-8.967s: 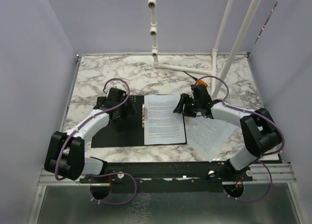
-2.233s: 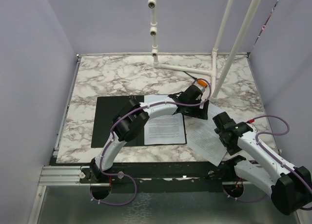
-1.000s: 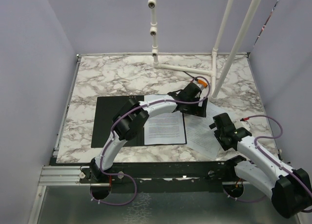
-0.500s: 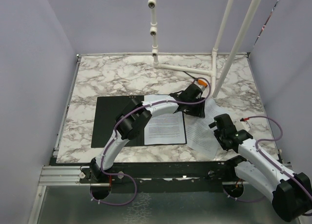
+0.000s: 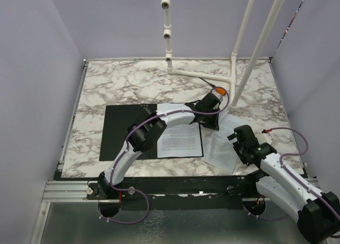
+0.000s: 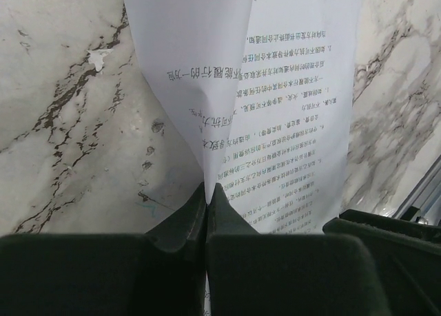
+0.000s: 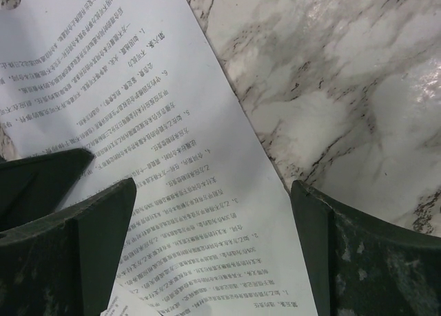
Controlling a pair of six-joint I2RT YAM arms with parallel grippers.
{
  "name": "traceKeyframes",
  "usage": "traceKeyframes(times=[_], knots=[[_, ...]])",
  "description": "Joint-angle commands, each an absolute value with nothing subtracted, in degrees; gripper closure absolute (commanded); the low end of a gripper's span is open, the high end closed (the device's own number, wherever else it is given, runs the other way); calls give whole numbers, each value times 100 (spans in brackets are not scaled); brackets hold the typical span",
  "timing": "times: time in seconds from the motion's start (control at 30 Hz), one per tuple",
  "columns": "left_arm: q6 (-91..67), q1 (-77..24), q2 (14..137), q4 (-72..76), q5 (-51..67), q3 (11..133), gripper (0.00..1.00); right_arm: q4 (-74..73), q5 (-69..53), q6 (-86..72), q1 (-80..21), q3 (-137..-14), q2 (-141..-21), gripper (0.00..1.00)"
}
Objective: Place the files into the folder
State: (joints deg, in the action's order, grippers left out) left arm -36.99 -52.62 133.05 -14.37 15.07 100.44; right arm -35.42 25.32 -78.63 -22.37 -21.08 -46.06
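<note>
Our left hand [image 6: 207, 207] pinches a file [image 6: 207, 75] at three o'clock of the folder [image 5: 125, 132]; our right hand [image 7: 213, 219] gapes empty

From above, the left arm [image 5: 169, 116] covers part of the folder [image 5: 125, 132] and of the sheet [image 5: 180, 142] lying on it; the print is too small to read. Both wrist views crop the loose sheet [image 6: 296, 89].
</note>
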Motion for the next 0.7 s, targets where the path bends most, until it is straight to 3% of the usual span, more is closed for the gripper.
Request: traceKeyframes(times=[0.0,0.67], knots=[[-3642,-5361,13479,-1926,1813,9803,100,-4212,2571,-7898,-2224,-2239,-4469,2],[-4486,-5524,12977,-571,3062,9650,100,-5457,3543,-6870,-2224,-3717,-3155,2]])
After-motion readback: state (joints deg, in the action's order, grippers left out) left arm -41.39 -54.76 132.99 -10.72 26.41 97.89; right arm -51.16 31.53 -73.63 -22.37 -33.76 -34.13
